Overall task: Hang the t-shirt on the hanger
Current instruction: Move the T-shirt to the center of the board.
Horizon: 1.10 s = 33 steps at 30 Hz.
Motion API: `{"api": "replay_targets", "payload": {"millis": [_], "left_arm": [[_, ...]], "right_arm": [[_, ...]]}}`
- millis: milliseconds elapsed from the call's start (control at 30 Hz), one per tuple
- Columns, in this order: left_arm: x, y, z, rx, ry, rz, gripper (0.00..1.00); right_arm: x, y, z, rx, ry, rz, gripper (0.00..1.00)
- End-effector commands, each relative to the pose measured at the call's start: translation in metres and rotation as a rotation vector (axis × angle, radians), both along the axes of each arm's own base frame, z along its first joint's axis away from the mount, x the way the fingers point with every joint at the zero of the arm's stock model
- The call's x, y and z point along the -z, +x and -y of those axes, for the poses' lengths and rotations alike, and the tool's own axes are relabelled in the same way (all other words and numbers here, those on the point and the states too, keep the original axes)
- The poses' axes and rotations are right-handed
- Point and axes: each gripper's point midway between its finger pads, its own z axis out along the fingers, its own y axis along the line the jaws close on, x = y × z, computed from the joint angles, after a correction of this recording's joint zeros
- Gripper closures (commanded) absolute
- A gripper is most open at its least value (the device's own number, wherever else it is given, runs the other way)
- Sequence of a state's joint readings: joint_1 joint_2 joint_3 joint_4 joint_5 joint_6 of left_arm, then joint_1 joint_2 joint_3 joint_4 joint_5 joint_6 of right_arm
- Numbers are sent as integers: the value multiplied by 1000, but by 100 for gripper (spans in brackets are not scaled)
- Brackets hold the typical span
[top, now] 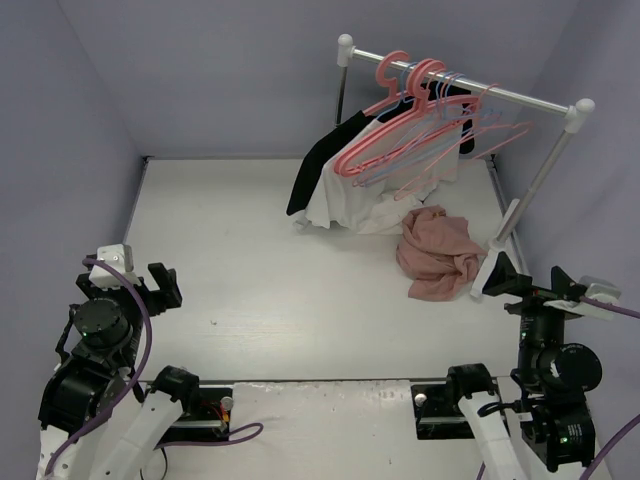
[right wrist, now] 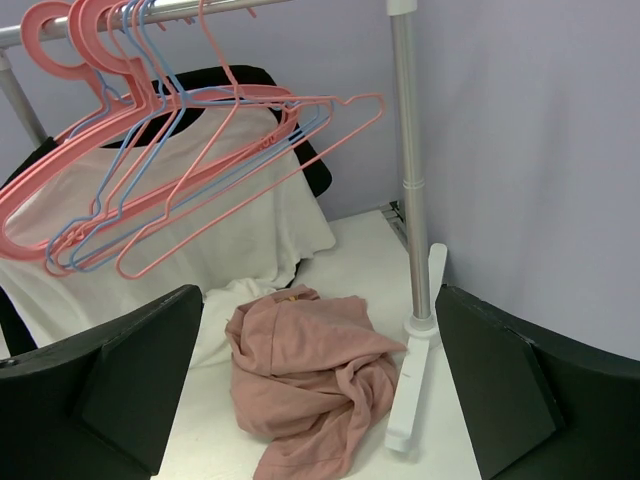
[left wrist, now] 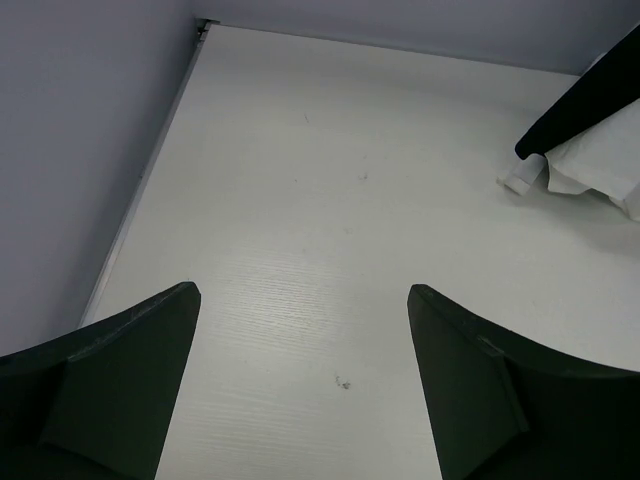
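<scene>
Right gripper (right wrist: 318, 295) spread, empty, raised, facing crumpled t-shirt (right wrist: 300, 360); left gripper (left wrist: 302, 290) spread, tilted down at table (left wrist: 330, 180).

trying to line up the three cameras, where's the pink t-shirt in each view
top external: the t-shirt lies crumpled right of centre, beside the rack's foot
left wrist: not in it
right wrist: the t-shirt lies low centre, left of the rack's foot
shared landmark: the white garment, in all three views
</scene>
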<state>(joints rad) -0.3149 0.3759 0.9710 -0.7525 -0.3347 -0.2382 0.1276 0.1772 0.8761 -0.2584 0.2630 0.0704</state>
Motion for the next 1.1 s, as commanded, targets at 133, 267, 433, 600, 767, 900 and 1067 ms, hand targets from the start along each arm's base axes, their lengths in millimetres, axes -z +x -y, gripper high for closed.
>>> {"api": "replay_targets", "payload": {"millis": [133,267,433,600,767,900,1067], "left_arm": [[-16,13,11,36,-32,53,19],[-14,25,19,49,-41,29,19],[-3,47,30,53,-64,-17,19],[15,62,37,60,-65,-56,19],[21,57,34,64,-34,-60,19],[21,50,31,58,-31,-38,19],[20,49,32,70,-31,-33,19]], "right_arm": [[2,25,5,54,78,-25,0],[14,46,8,105,172,-80,0],[54,100,1,150,240,-263,0],[122,143,-7,208,324,-442,0],[186,174,-18,194,354,-516,0],[214,197,-25,161,342,-520,0],[254,218,-30,143,334,-604,0]]}}
